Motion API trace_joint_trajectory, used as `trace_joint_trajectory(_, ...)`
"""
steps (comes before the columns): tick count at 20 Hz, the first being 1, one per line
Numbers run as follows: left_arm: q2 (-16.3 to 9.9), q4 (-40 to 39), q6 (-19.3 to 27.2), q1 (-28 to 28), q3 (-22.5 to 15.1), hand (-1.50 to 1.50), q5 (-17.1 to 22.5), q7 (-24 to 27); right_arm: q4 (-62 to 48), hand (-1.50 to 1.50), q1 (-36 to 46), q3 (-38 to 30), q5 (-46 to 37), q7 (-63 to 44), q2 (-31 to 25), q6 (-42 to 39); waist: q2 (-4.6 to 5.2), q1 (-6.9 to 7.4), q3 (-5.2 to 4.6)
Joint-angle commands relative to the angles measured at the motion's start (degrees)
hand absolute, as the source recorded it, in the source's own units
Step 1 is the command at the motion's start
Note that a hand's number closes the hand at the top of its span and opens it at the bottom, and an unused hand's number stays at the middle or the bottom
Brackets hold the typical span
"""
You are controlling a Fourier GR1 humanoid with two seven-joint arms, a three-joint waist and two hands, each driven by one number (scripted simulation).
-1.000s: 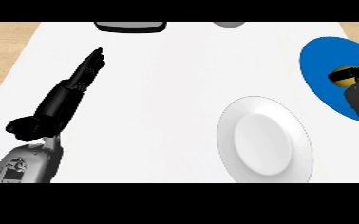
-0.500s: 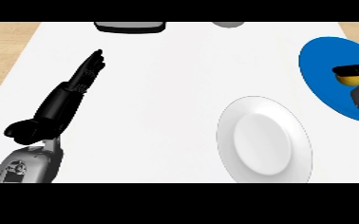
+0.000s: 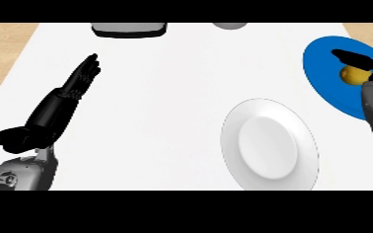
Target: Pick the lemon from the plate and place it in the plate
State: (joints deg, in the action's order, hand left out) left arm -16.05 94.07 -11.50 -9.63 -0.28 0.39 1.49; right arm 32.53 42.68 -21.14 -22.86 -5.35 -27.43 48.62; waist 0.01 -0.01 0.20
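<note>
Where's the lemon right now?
In the head view, the lemon sits on the blue plate at the far right edge, under the right hand.

White countertop (image 3: 182, 79) flanked by pale wooden surface (image 3: 16, 39) at both upper corners; even, shadowless light.

Your left hand (image 3: 67, 96) rests open at the left, fingers straight and pointing up; your right hand (image 3: 354, 59) barely shows at the right edge.
</note>
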Motion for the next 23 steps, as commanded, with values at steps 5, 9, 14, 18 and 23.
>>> trace_joint_trajectory(5, -0.51, 1.31, -0.58, 0.85, 1.44, 0.00, 0.43, -1.32, 20.26, -1.50, -11.76, -6.96, 15.42, 8.78, 0.61, -12.13, -0.49, -1.29, -0.20)
trace_joint_trajectory(9, 0.74, 1.61, -0.62, 5.41, 0.46, 0.00, -1.56, 3.18, 33.37, -1.50, -22.95, -5.55, 17.13, 5.90, 2.15, -15.06, -0.33, -0.80, -0.25)
trace_joint_trajectory(14, 1.79, 0.05, -0.09, -0.21, 0.38, 0.00, -1.91, -2.14, 51.64, -1.50, -35.98, -4.90, 17.94, -1.99, 2.77, -17.57, -0.30, -1.13, -0.25)
trace_joint_trajectory(18, 3.93, 1.86, 1.42, 1.41, -1.32, 0.00, -4.69, -0.73, 61.25, -1.50, -44.18, -5.54, 17.42, -4.65, 3.50, -18.95, -0.21, -0.76, -0.24)
trace_joint_trajectory(23, 4.91, 2.48, 0.35, 1.84, -0.65, 0.00, -4.56, -0.77, 63.04, -1.50, -45.34, -5.42, 18.61, -1.87, 5.99, -21.96, -0.08, -0.21, -0.21)
